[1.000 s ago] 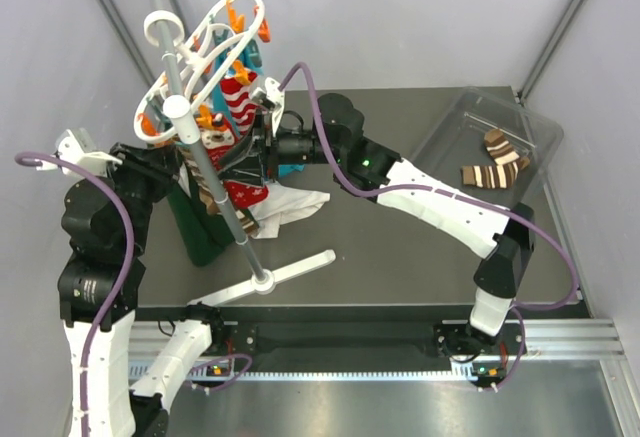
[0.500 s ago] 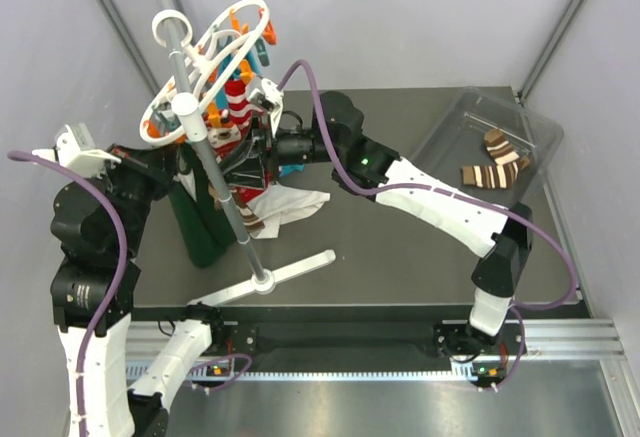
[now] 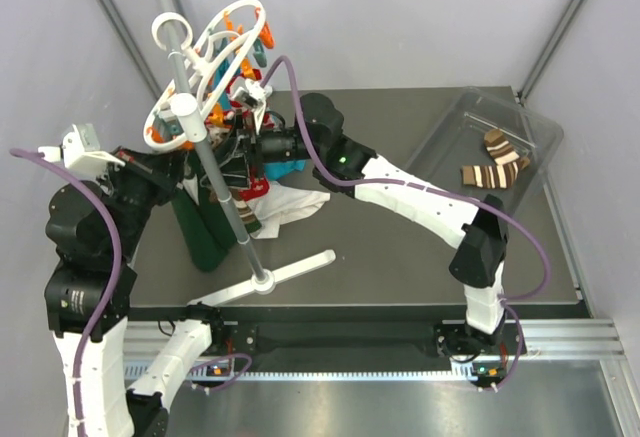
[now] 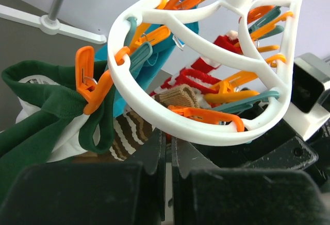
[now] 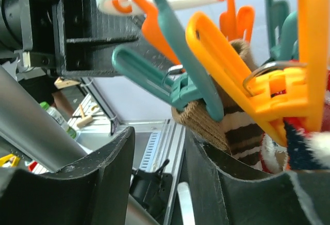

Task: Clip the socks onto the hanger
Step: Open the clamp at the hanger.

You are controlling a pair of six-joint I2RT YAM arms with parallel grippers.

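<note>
right gripper (image 5: 161, 150): jaws parted, empty, tucked under teal clip (image 5: 192, 83) biting brown-and-cream sock (image 5: 206, 121), likely checking the hold | left gripper (image 4: 168, 158): jaws almost together, a bit of something orange-red visible between, beneath hanger (image 4: 129, 88), probably steadying it

A teal clip (image 5: 188, 88) bites the brown sock (image 5: 203, 123) cuff — just above the right pincer (image 5: 160, 153), its fingers spread apart.

Smooth, glossy white plastic on hanger (image 4: 216, 135); clips (image 4: 85, 73) glossy orange plastic. socks (image 4: 178, 97) ribbed knit cloth, matt. pole (image 3: 225, 202) dull grey metal. green garment (image 4: 36, 111) soft matt cloth.
</note>
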